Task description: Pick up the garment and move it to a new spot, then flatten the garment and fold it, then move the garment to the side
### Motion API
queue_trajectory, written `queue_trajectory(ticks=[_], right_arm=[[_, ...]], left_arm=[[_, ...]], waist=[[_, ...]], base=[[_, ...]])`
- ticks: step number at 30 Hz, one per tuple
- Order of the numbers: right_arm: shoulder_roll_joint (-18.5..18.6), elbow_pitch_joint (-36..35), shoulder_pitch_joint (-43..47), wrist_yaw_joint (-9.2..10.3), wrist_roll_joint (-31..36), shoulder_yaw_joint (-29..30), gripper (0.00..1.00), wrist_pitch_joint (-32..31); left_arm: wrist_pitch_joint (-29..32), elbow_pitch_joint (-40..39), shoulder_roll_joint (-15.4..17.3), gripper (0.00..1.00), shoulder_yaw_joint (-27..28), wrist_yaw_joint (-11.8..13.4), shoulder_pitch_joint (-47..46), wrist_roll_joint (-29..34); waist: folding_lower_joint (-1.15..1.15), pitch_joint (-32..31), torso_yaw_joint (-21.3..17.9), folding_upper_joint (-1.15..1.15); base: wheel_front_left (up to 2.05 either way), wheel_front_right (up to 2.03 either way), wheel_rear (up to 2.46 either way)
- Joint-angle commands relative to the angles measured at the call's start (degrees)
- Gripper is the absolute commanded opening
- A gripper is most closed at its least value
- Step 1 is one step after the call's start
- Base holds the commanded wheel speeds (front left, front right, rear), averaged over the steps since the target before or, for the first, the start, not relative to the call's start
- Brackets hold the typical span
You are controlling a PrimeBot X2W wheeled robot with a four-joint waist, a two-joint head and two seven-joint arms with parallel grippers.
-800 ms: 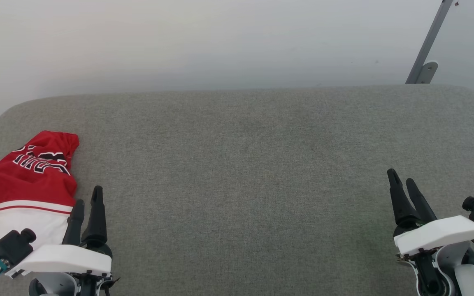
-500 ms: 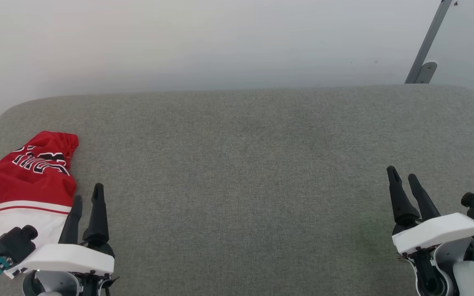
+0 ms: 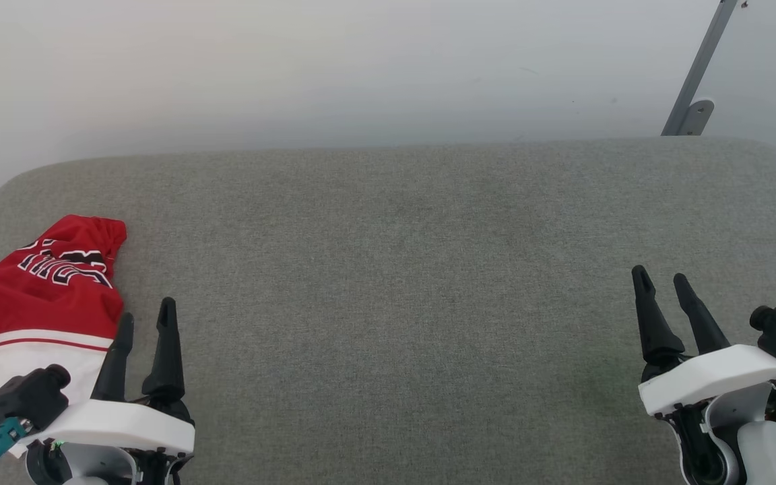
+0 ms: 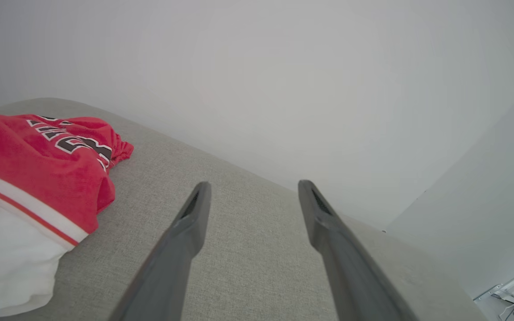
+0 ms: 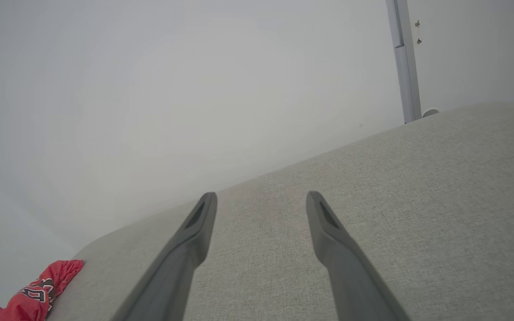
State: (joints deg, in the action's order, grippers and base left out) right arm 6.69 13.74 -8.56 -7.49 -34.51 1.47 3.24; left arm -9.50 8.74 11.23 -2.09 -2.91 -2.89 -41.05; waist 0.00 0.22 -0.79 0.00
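We are finding the surface (image 3: 388, 269) lying open between the left end effector (image 3: 147, 310) and the right end effector (image 3: 659, 273), with the garment (image 3: 38, 296) crowding the left edge and a slanted pole (image 3: 698, 66) standing beyond the far right corner.

Grey fabric pad (image 3: 388, 269) w/ crumpled garment (image 3: 38, 303) at left edge.

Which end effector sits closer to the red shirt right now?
The left end effector, beside the shirt; the right end effector is far across the cushion.
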Motion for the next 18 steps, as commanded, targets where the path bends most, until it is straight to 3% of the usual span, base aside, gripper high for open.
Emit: queue_trajectory(ticks=[1, 18], right_arm=[[0.36, -0.63, -0.95, 0.00, 1.61, -0.07, 1.00, 0.58], [0.41, -2.01, -0.89, 0.00, 10.30, 0.49, 1.00, 1.78]], left_arm=[[-0.55, -0.75, 0.62, 1.00, -0.26, 0.30, 0.32, 1.82], [-2.59, -2.23, 2.25, 1.00, -1.88, 1.19, 0.97, 8.13]], waist=[[0.00, 0.00, -0.01, 0.00], [0.00, 0.25, -0.13, 0.00]], base=[[0.00, 0.00, 0.00], [0.00, 0.00, 0.00]])
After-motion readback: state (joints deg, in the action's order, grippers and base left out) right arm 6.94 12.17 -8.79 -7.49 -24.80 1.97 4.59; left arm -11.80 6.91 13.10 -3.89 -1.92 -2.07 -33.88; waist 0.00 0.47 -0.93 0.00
